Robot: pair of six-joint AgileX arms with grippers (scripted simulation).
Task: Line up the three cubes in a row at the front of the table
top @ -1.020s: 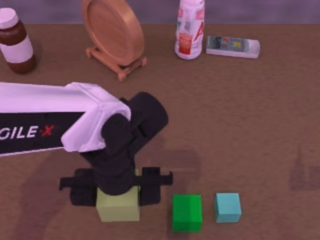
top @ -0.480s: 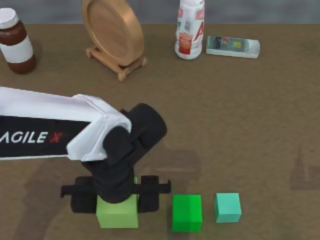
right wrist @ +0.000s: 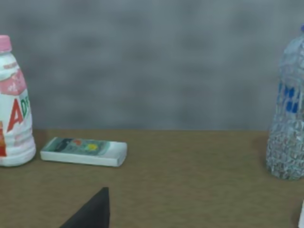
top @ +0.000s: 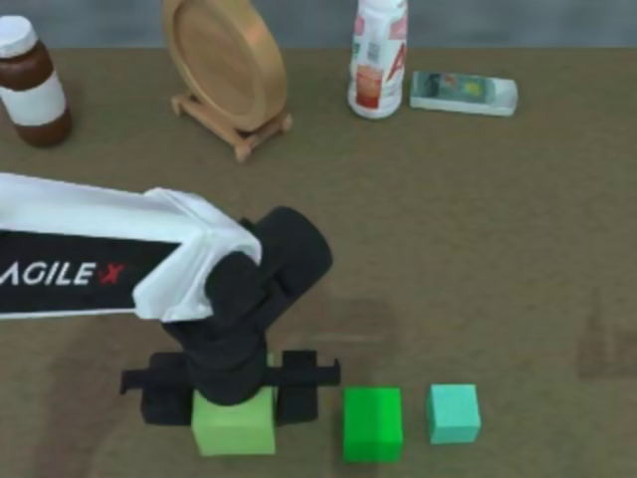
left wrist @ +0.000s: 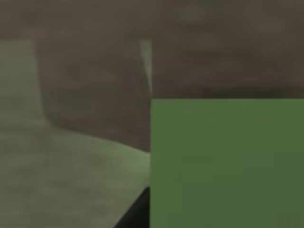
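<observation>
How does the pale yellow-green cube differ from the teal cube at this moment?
The pale yellow-green cube is the largest; the teal cube is the smallest. The pale one sits at the row's left end under the left claw, partly hidden by it; the teal one stands free at the right end, beyond the bright green cube. Both are plain matte cubes resting on the table near its front edge.

left arm stretched low over the front, end effector [top: 234, 390] apparently spread, pointing down
</observation>
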